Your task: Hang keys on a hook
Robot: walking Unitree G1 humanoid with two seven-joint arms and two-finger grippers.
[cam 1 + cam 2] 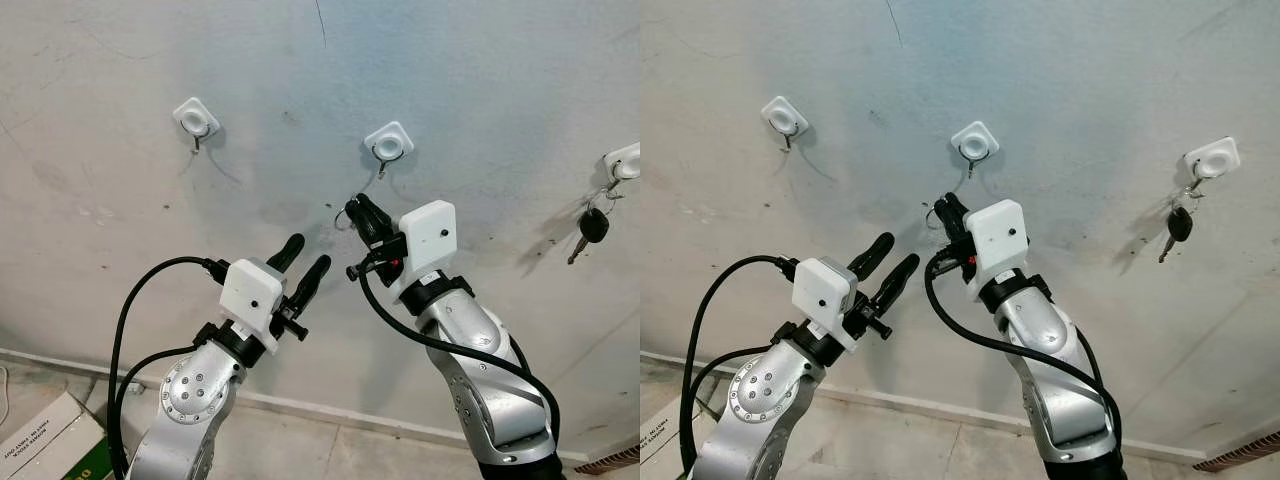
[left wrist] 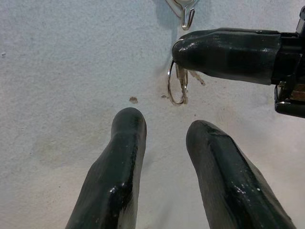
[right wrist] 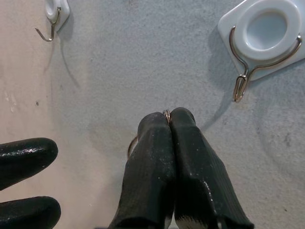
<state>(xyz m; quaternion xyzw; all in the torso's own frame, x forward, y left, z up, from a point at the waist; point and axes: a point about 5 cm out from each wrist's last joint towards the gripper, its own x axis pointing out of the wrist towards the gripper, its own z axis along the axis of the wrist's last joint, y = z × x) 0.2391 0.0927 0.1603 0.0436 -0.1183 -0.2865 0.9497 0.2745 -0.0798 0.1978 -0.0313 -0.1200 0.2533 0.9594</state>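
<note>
I have the right gripper (image 1: 352, 213) pinched tight on the key ring (image 2: 177, 88), holding it just below the middle hook (image 1: 386, 150) so the ring can be lifted over its bent wire tip. My left gripper (image 1: 305, 265) waits nearby, fingers spread and empty. The far-right hook (image 1: 625, 165) already carries a black-headed key (image 1: 592, 227); the left hook (image 1: 196, 122) is bare.

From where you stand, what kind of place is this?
Probably a plain indoor wall set up for key hanging: rough grey plaster wall, three white stick-on hooks, such as the middle hook, and a car key already hung on the far-right one.
</note>
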